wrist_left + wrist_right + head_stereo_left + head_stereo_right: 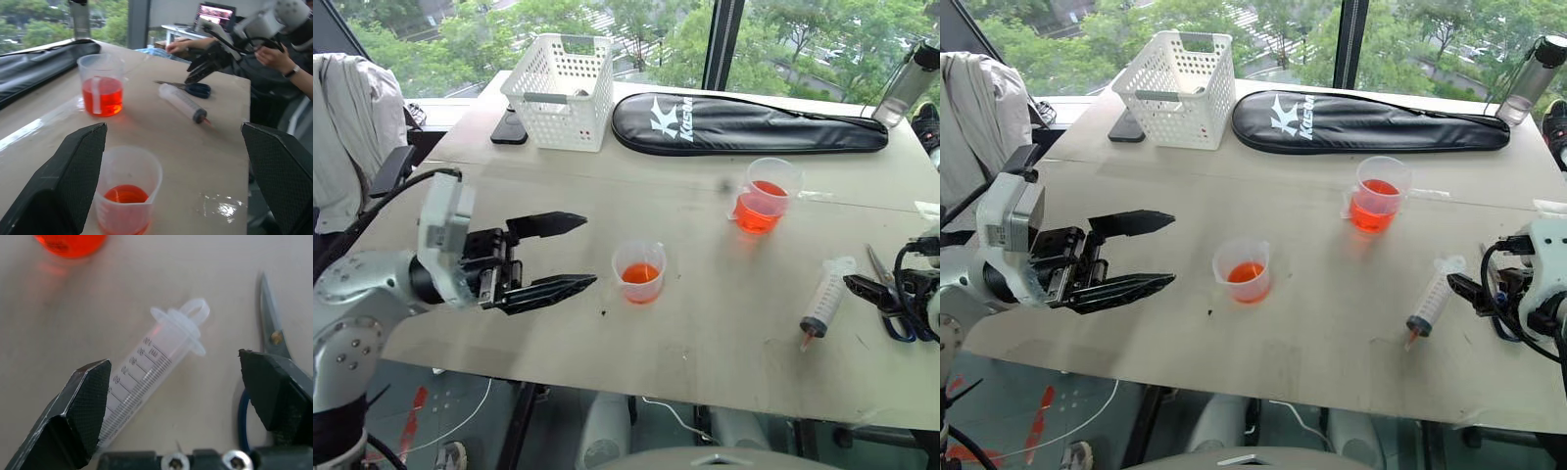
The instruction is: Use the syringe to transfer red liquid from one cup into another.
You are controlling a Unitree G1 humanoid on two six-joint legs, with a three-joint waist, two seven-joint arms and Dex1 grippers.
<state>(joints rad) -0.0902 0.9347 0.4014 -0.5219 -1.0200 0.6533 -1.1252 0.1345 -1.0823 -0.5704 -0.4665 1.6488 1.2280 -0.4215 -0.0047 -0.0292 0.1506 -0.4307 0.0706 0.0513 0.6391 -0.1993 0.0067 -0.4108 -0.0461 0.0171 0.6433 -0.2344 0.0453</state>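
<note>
Both grippers (pixel 558 254) (pixel 176 406) agape, seemingly empty.

Orange-red liquid (pixel 640 273) in clear cups, white lattice basket (pixel 561 91), black racket case (pixel 744 125), blue-handled scissors (pixel 188 88).

A big pale table (pixel 705 333) holds everything. 2 clear cups stand on it, each with red liquid (pixel 641 273) inside: the shorter cup (pixel 639 271) near the middle, the taller cup (pixel 766 195) farther back. The syringe (pixel 825 301) lies flat near the right side, just beside blue-handled scissors (pixel 889 294). At the back sit a white basket (pixel 562 90), a dark phone (pixel 509 127), a long black bag (pixel 744 124) and a bottle (pixel 905 86).
</note>
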